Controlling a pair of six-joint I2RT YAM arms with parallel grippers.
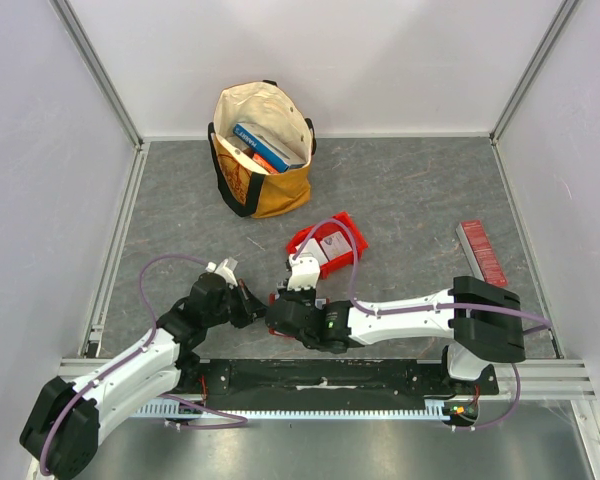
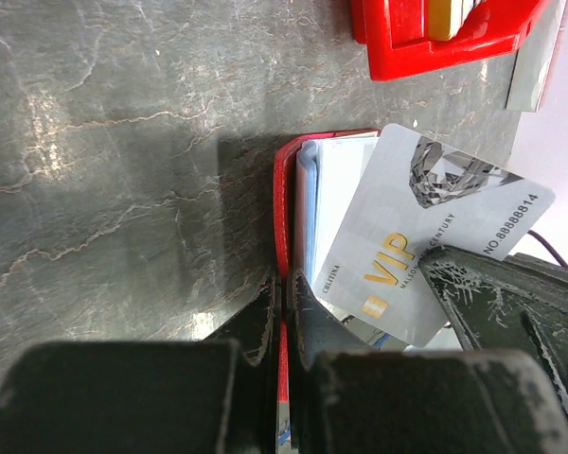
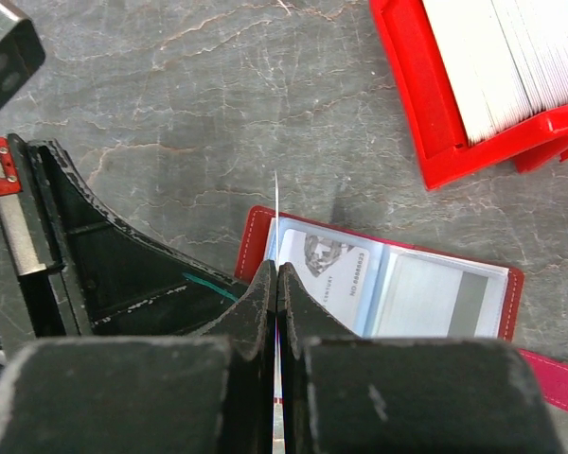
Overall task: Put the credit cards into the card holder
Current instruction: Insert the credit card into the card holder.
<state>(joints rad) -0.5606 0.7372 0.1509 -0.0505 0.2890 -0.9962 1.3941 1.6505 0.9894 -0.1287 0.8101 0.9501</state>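
My right end effector [image 3: 276, 284] is clenched on one credit card [image 3: 275, 203]. From its own wrist I see the card edge-on, a thin pale line running straight out from between the fingertips. Just beyond that leading edge lies the card holder [image 3: 435, 293], open on the counter [image 1: 400, 190] with its pale pockets facing up. Its long axis runs crosswise to the card's plane, and most of it stretches off to the right of my fingers.

The card stands over the pocket nearest my fingertips, which already shows a card. I cannot tell whether the two touch.

My left end effector [image 2: 282, 303], close on the left of the right one, is clenched on the holder's red cover edge and pins it. From that wrist the held card sits skewed, with its long axis at a slant to the holder's edges. I judge it needs squaring up before it will slide into a pocket. The right arm does the work and the left one only steadies.

The left fingers crowd the near end of the holder, so there is little room to swing.

Further out, ahead and to the right, is the red bin [image 3: 426, 123] with the spare cards [image 3: 511, 57] stacked on edge, apart from the holder. Well beyond stands a tote bag [image 1: 265, 185] holding blue books [image 1: 263, 140]. A ridged red strip [image 1: 482, 252] lies far off to the right. Neither is in my way.
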